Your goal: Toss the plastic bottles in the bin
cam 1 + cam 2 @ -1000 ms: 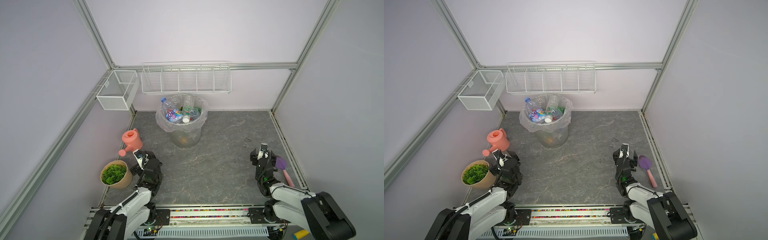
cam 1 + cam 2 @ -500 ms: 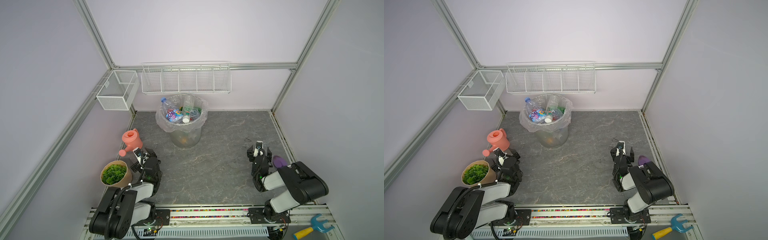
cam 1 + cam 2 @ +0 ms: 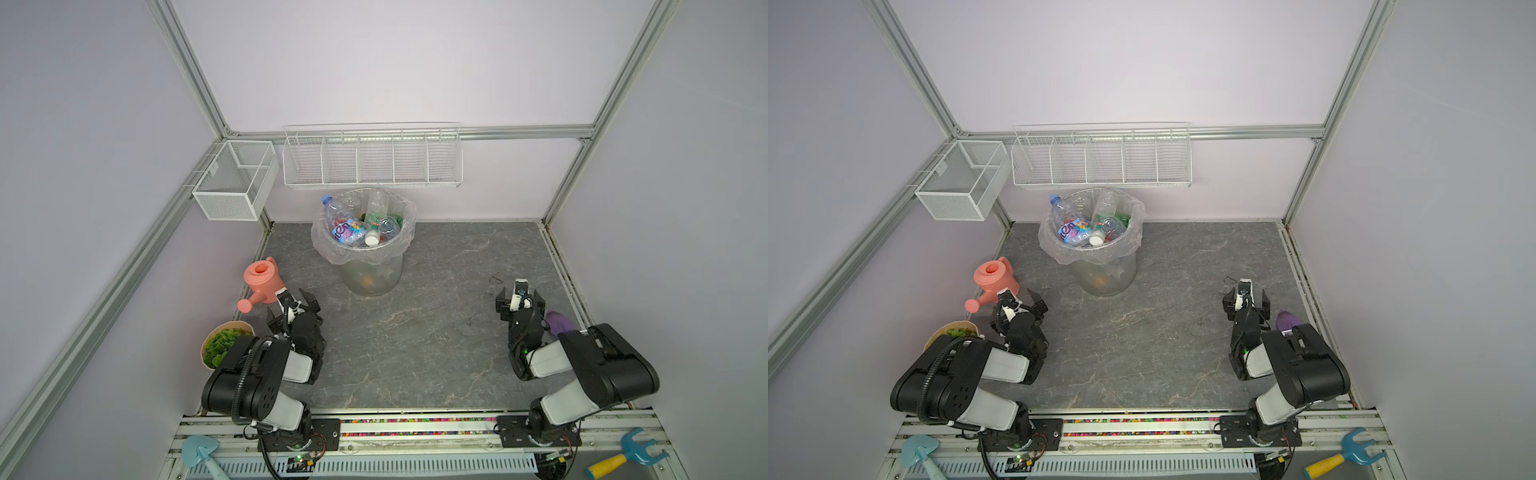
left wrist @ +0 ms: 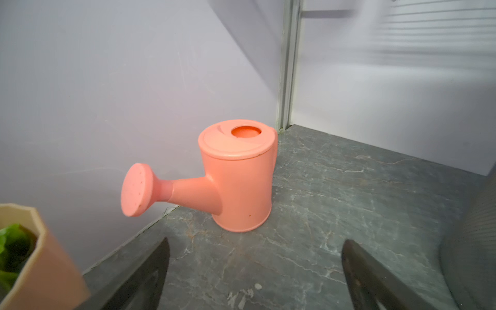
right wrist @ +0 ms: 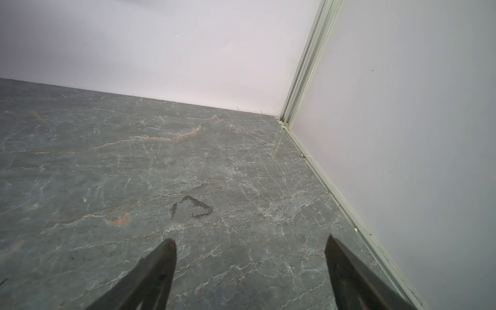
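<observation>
The bin (image 3: 368, 272) (image 3: 1105, 274), translucent grey with a clear bag over its rim, stands at the back of the floor under the long wire basket. Several plastic bottles (image 3: 356, 229) (image 3: 1079, 231) fill it to the rim; no bottle shows on the floor. My left gripper (image 3: 297, 300) (image 3: 1021, 301) (image 4: 256, 243) is open and empty, low over the floor, facing the pink watering can. My right gripper (image 3: 519, 297) (image 3: 1245, 301) (image 5: 250, 240) is open and empty over bare floor near the right wall. In the left wrist view a grey ribbed wall, probably the bin (image 4: 472, 241), fills one edge.
A pink watering can (image 3: 264, 281) (image 4: 239, 182) and a beige plant pot (image 3: 224, 347) (image 4: 40, 257) stand by the left wall. A purple scoop (image 3: 559, 322) lies beside the right arm. Wire baskets (image 3: 372, 160) (image 3: 235, 180) hang on the walls. Toy tools (image 3: 627, 457) lie beyond the front rail.
Both arms have folded up, their elbows rising near the front rail. The grippers have stayed low at nearly the same spots, both open throughout.
</observation>
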Action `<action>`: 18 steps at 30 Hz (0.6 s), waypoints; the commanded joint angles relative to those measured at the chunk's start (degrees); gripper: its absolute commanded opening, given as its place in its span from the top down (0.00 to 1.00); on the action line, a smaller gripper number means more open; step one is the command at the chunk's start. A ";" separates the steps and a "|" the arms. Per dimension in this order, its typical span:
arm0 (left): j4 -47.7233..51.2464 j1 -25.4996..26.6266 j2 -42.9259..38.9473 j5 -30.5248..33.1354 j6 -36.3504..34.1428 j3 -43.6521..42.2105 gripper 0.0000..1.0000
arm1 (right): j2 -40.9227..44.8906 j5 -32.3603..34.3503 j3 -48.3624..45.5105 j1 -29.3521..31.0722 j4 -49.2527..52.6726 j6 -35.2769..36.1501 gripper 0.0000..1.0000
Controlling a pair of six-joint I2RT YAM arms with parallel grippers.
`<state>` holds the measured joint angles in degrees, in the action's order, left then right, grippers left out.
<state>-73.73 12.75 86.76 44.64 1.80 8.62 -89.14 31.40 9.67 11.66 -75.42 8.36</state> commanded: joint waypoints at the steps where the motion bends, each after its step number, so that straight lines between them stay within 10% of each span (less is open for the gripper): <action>1: -6.99 -0.32 1.69 -3.98 -2.57 -0.70 0.01 | 1.15 -7.07 1.05 -3.04 2.19 -2.48 0.11; 18: -7.21 -0.14 -1.33 -6.90 -1.09 -4.40 0.01 | -3.15 -10.70 -1.54 -1.47 -6.76 1.34 0.11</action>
<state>-78.50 12.75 85.38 39.55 1.39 4.34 -92.14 22.55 8.99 9.93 -78.11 7.97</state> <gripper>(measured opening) 0.991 0.889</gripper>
